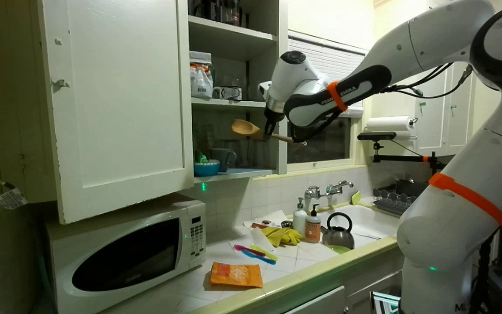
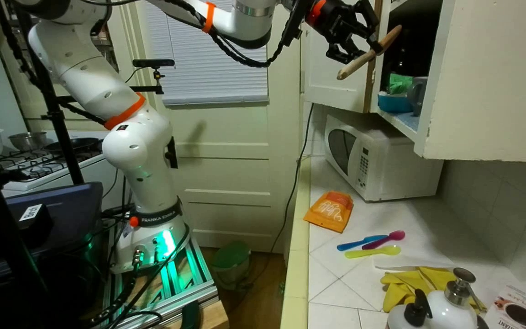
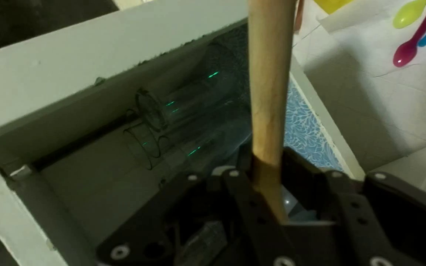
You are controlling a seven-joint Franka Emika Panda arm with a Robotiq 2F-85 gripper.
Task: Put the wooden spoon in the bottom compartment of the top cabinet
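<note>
My gripper (image 1: pixel 269 126) is shut on the wooden spoon (image 1: pixel 245 127), holding it by its handle in the air; in an exterior view the gripper (image 2: pixel 367 51) and spoon (image 2: pixel 356 65) are at the cabinet's open front. The spoon is nearly level, its bowl towards the cabinet side and slightly higher. In the wrist view the handle (image 3: pixel 270 74) runs upward from between the fingers (image 3: pixel 266 162); the bowl is hidden there. The top cabinet (image 1: pixel 129 96) has its door open. Its bottom compartment (image 1: pixel 251 173) is behind and below the spoon; its blue-patterned floor (image 3: pixel 305 122) shows in the wrist view.
A blue bowl (image 1: pixel 206 168) and grey mug (image 1: pixel 223 158) stand in the bottom compartment, with clear glassware (image 3: pixel 198 114) deeper in. A shelf (image 1: pixel 229 103) lies above, and a white post (image 1: pixel 282 87) bounds the opening. The microwave (image 1: pixel 133 253) stands below.
</note>
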